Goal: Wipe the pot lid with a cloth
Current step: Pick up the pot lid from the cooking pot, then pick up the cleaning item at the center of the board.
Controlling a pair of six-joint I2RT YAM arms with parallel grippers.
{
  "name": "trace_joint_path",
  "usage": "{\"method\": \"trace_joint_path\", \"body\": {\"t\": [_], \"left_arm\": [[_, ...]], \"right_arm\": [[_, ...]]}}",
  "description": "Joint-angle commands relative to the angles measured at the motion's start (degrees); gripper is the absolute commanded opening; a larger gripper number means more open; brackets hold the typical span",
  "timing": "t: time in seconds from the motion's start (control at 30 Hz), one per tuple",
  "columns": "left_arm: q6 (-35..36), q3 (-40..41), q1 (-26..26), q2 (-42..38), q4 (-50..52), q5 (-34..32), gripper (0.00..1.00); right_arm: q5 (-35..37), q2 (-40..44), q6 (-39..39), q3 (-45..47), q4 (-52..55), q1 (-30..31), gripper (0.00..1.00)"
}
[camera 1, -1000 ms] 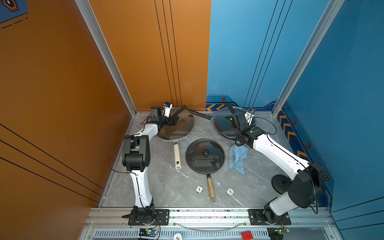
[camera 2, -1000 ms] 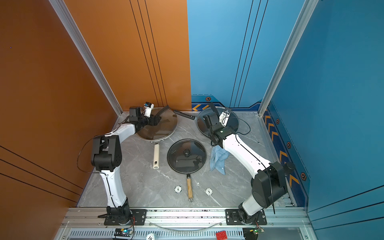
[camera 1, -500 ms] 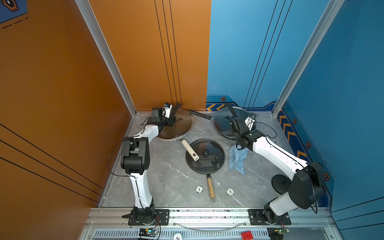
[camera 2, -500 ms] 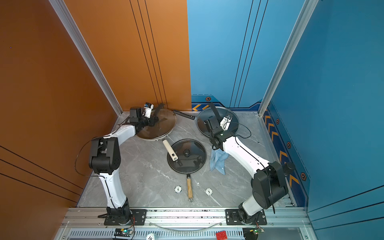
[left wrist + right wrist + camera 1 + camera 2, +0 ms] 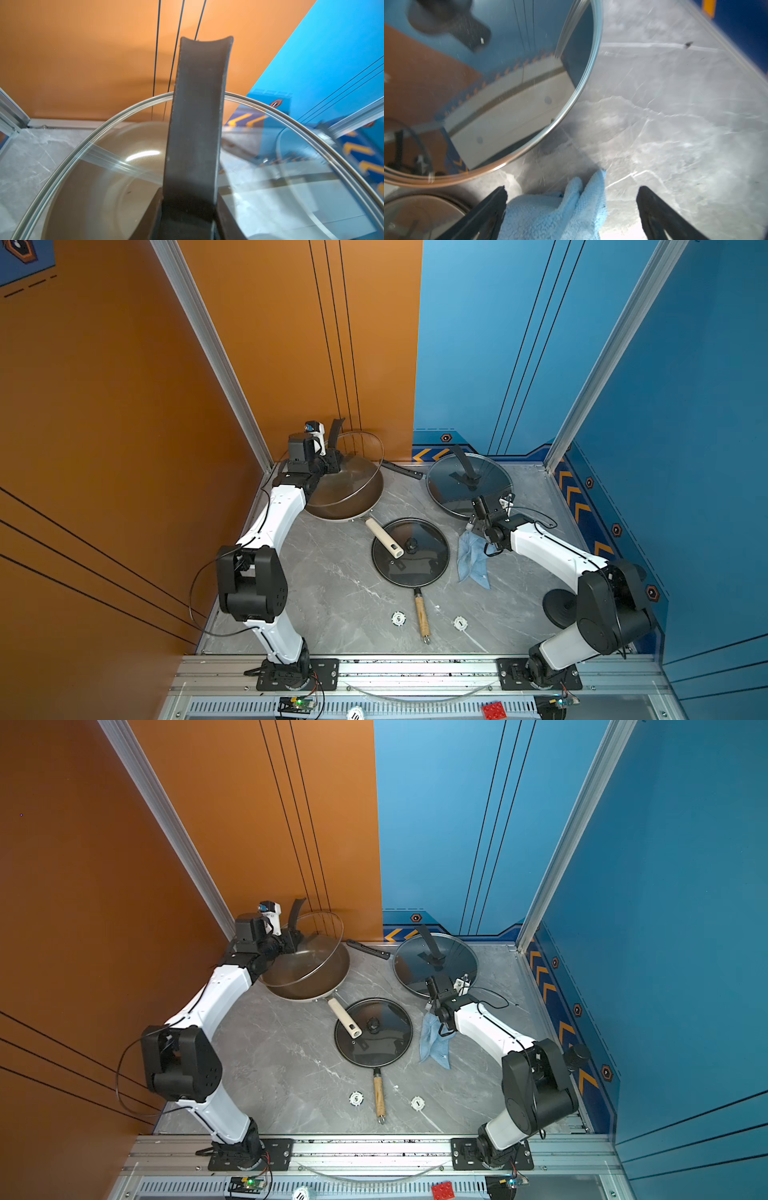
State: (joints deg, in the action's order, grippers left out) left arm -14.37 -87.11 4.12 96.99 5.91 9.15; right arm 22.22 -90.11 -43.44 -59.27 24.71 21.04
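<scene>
Close to the near edge of the surface, two small white tokens are lying, one on each side of the wooden handle of a frying pan. The pan is sitting in the middle of the surface with a dark lid on it. The cream handle of a brown wok is reaching over the left rim of this dark lid.

Just beside the pan, on its right, the light-blue cloth is lying crumpled on the surface. The right end effector is hanging over the far end of the cloth. Its fingers are standing spread wide, one on each side of a raised fold, and are not pinching it.

Behind it, near the far right corner, a large lid with a curved black grip is lying.

At the far left corner the left end effector is pinching the black upright handle of the glass lid. It is holding this lid tilted above the wok. Whether the low rim is touching the wok, I cannot tell.
</scene>
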Motion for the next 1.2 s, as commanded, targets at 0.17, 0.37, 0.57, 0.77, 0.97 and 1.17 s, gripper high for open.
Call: {"method": "trace_joint_path", "body": {"t": [0.17, 0.37, 0.57, 0.77, 0.97, 1.17], "left_arm": [[-12.8, -2.9, 8.7, -11.5, -2.4, 0.2, 0.09], [-19.6, 1.0, 11.3, -18.4, -2.5, -0.5, 0.07], [-27.0, 4.2, 13.8, -23.4, -4.8, 1.2, 0.06], [-35.4, 8.8, 17.2, -26.6, -8.9, 3.1, 0.05], [-47.0, 15.1, 21.3, -27.4, -16.6, 3.1, 0.00], [-55.8, 15.2, 27.7, -21.4, -24.8, 2.5, 0.02]], "right_arm": [[-17.8, -9.9, 6.8, 2.3, -3.8, -3.8, 0.81], [-19.5, -10.9, 9.8, 4.4, -3.7, -3.9, 0.83], [-22.1, -11.9, 12.2, 3.7, -1.6, -2.6, 0.75], [-26.7, -10.0, 11.1, 4.9, -3.4, -2.7, 0.32], [-33.2, 3.7, 10.4, -1.4, -3.3, -5.0, 0.15], [-42.1, 17.2, 9.7, -9.4, -6.3, -7.9, 0.12]]}}
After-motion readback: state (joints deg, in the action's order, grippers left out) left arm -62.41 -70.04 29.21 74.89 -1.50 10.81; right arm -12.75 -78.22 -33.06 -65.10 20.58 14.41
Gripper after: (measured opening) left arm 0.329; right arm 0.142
